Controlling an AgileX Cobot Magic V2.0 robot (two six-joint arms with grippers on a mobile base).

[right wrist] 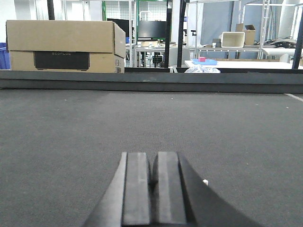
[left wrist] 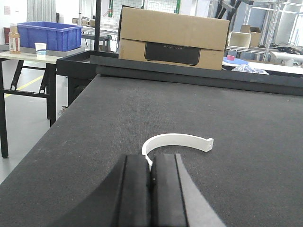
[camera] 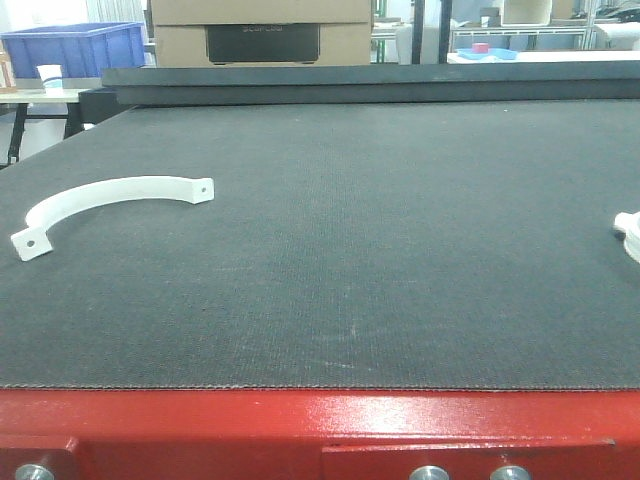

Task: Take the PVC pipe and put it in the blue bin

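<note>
The PVC pipe (camera: 100, 195) is a thin white half-circle strap lying flat on the dark mat at the left, with a holed tab showing at each end. In the left wrist view the PVC pipe (left wrist: 177, 139) curves just beyond my left gripper (left wrist: 151, 163), which is shut with its pads together; the strap's near end is hidden behind the fingertips. My right gripper (right wrist: 152, 163) is shut over bare mat and holds nothing. The blue bin (camera: 75, 45) stands on a side table beyond the far left corner, and the blue bin (left wrist: 49, 35) is also in the left wrist view. Neither gripper appears in the front view.
A cardboard box (camera: 262, 32) stands behind the mat's raised back edge (camera: 370, 82). A white object (camera: 630, 235) pokes in at the right edge of the mat. A paper cup (camera: 48, 77) sits in front of the bin. The table's red front edge (camera: 320, 430) runs below.
</note>
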